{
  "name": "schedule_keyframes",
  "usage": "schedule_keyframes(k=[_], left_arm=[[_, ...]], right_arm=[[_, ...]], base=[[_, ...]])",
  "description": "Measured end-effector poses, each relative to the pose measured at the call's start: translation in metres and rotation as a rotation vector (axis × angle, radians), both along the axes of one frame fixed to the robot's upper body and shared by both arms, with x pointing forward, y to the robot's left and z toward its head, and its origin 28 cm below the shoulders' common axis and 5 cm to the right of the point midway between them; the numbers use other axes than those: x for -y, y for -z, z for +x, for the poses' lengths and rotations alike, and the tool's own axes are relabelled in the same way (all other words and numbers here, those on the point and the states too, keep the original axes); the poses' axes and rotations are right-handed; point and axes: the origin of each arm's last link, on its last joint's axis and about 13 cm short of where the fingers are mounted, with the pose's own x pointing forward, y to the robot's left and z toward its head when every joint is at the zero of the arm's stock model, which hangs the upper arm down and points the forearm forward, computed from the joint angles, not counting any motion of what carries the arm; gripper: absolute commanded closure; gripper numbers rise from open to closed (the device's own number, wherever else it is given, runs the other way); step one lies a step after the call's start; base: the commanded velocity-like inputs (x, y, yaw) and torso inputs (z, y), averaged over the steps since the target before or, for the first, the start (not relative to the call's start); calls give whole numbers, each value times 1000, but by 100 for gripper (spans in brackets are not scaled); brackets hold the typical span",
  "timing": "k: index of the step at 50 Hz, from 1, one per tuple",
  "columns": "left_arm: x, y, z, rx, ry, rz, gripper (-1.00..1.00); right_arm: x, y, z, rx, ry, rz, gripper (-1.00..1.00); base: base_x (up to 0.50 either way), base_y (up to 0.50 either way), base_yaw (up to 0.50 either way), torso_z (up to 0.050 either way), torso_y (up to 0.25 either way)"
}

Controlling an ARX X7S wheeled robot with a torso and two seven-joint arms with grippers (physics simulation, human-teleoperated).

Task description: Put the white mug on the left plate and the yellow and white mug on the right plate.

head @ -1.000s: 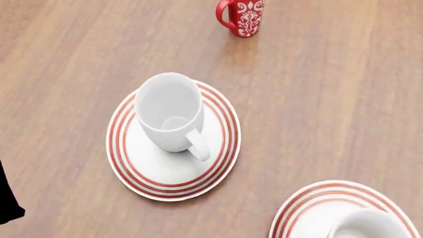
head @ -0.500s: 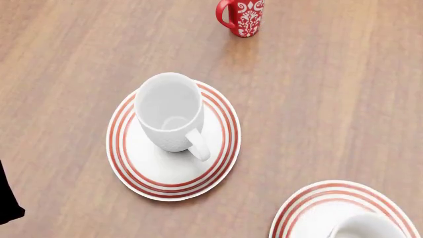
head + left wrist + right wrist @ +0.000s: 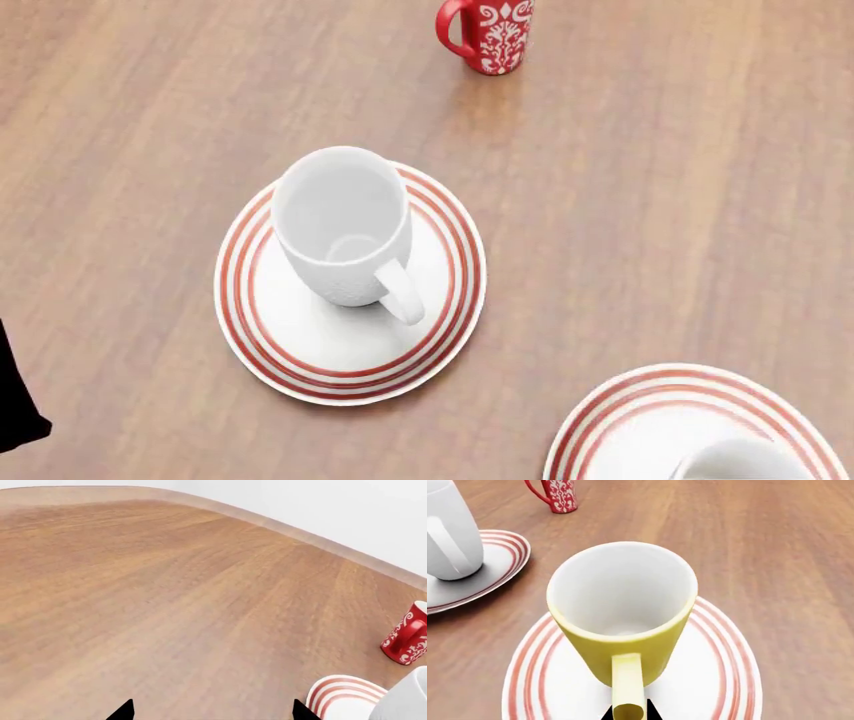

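Observation:
The white mug [image 3: 344,225] stands upright on the left plate [image 3: 307,350], handle toward me; it also shows in the right wrist view as the white mug [image 3: 450,535] on the left plate [image 3: 500,560]. The yellow and white mug [image 3: 627,650] is upright over the middle of the right plate [image 3: 714,680]. My right gripper [image 3: 628,714] is shut on its handle, a dark fingertip on each side. In the head view only the mug's pale rim [image 3: 741,462] shows on the right plate [image 3: 627,420]. My left gripper [image 3: 212,715] is open over bare wood, beside the left plate [image 3: 337,695].
A red mug with white floral pattern [image 3: 487,35] stands at the far side of the wooden table, beyond both plates. The table's far edge [image 3: 320,540] runs along a white wall. A dark piece of my left arm [image 3: 14,400] shows at the head view's left edge.
In the head view the yellow and white mug's rim has slid down toward the bottom edge. The white mug, both plates and the left arm have not moved.

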Motion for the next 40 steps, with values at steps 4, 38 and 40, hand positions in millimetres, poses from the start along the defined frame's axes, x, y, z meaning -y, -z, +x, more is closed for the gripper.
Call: schedule_keyframes(k=[4, 38, 40], left_arm=[[0, 0, 0, 0, 0, 0, -100], [0, 0, 0, 0, -2, 0, -100], [0, 0, 0, 0, -1, 0, -100]], right_arm=[[0, 0, 0, 3, 4, -5, -100], [0, -29, -9, 274, 50, -96, -100], [0, -32, -9, 290, 50, -100, -100]], base=[[0, 0, 0, 0, 0], [0, 0, 0, 0, 0], [0, 0, 0, 0, 0]])
